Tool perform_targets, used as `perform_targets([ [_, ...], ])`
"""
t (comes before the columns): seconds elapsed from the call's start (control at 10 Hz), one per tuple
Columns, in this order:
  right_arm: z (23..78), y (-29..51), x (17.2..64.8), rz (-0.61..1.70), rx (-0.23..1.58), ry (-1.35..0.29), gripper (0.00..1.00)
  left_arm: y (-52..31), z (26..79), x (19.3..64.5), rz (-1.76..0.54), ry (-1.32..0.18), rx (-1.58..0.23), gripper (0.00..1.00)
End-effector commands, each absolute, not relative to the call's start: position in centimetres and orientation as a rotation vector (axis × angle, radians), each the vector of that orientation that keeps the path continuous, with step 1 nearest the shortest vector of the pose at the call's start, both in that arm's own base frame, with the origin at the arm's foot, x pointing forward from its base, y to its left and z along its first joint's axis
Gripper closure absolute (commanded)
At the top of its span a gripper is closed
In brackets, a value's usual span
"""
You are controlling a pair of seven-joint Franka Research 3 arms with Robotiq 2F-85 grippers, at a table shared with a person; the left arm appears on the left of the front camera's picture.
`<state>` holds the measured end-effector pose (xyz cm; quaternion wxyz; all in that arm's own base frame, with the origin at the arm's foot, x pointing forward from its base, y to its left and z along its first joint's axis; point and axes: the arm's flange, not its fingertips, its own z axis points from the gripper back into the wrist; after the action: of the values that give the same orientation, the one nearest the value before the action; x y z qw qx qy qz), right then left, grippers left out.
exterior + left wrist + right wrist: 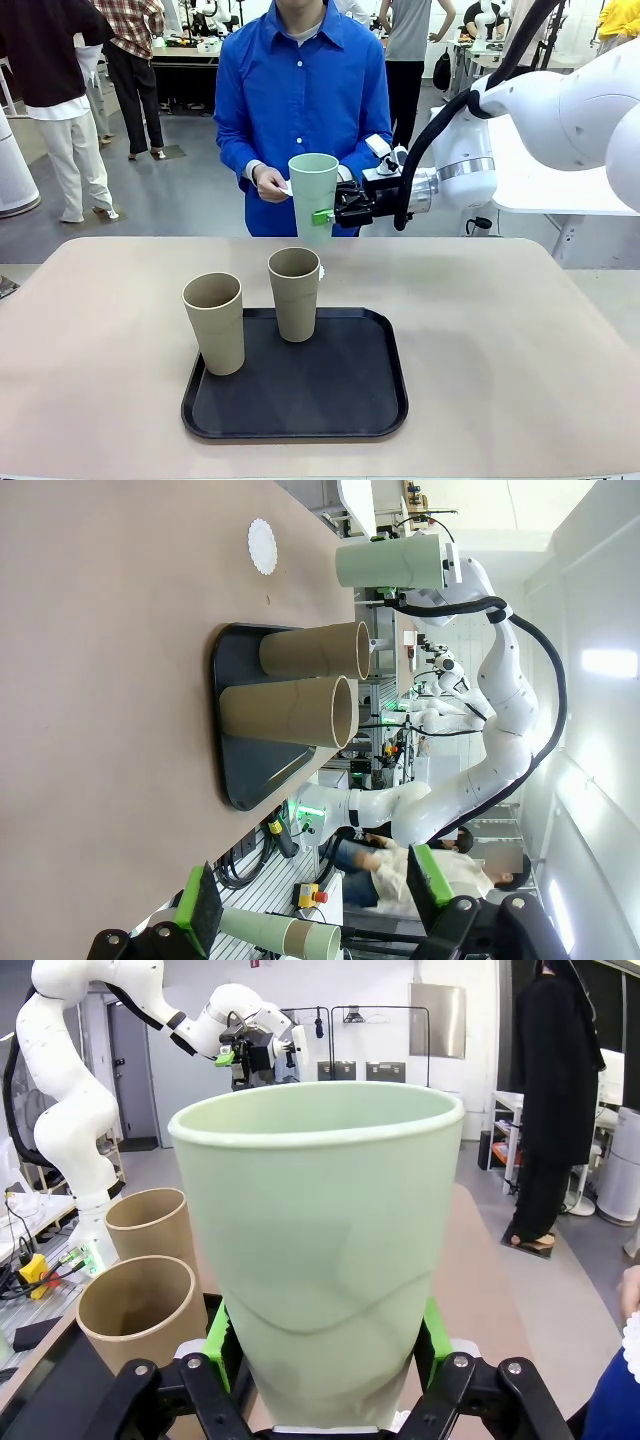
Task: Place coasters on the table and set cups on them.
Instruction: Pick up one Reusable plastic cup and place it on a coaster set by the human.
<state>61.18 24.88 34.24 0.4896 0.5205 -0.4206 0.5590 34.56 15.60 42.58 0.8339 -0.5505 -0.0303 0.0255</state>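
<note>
Robotics lab: white robot arm [580,100] at beige table [520,340]; cluttered workbench [188,48] behind, grey floor [190,190], red emergency-stop button [312,894], loose cables [240,865], bystanders [60,100].
</note>
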Motion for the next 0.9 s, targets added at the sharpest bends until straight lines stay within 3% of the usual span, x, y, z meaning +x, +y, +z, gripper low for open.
perform_targets([
  [0.0, 34.1, 24.9, 61.2, 1.357, 1.265, -1.021, 0.17, 15.7, 42.7, 34.5, 0.053, -0.071, -1.170, 0.00],
  [0.5, 31.1, 25.9, 64.2, 1.325, 1.286, -1.182, 0.17, 15.7, 42.7, 34.5, 0.053, -0.071, -1.170, 0.00],
  [0.8, 29.6, 27.5, 65.2, 1.294, 1.299, -1.124, 0.17, 15.7, 42.7, 34.5, 0.053, -0.071, -1.170, 0.00],
])
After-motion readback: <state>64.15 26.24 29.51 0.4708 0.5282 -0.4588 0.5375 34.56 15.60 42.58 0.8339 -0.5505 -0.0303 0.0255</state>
